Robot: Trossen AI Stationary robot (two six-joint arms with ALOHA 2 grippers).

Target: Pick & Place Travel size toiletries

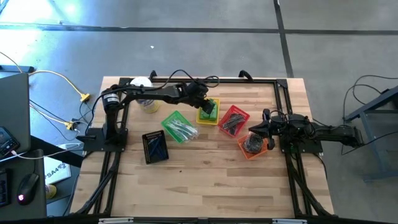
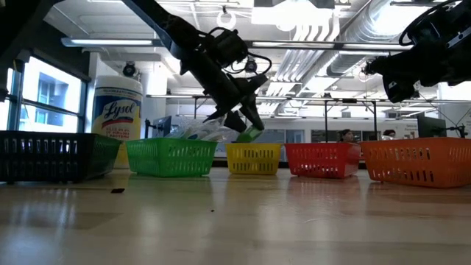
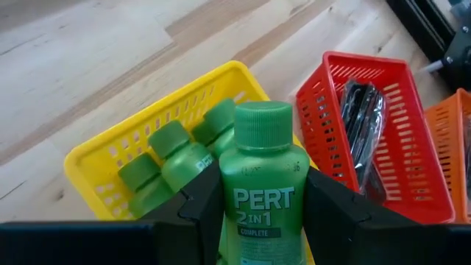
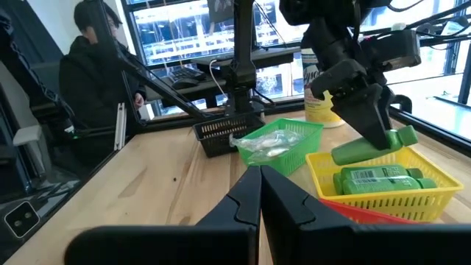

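Left gripper: the left gripper [image 1: 207, 106] hung over the yellow basket [image 1: 200, 116] near the table's [image 1: 205, 186] far edge, fingers [image 3: 202, 202] clamped on a green bottle [image 3: 261, 184].
Held bottle: tilted and just above the yellow basket, cap pointing away from the wrist; its label read "PERT 2 in 1".
Yellow basket: three more green bottles [image 3: 173, 158] lay inside it, side by side.
Green basket: the green basket [image 1: 172, 119] sat just beside the yellow one, toward the left edge, and held clear-wrapped silvery pieces [image 1: 183, 130].
Red basket: the red basket [image 1: 241, 116] sat on the yellow one's other side, with dark slim combs [image 3: 362, 125] in it.
Orange basket: the orange basket [image 1: 247, 152] stood nearer the right edge, with round dark discs [image 1: 252, 144] inside.
Black basket: the black basket [image 1: 155, 148] sat toward the left edge, nearer the front than the green one.
Wipes tub: a white-lidded yellow tub [image 2: 117, 110] stood at the far left corner.
Right gripper: the right gripper [image 1: 271, 138] waited beside the orange basket, fingers together and empty.
Background: a person [image 4: 88, 81] in dark clothes sat beyond the table.
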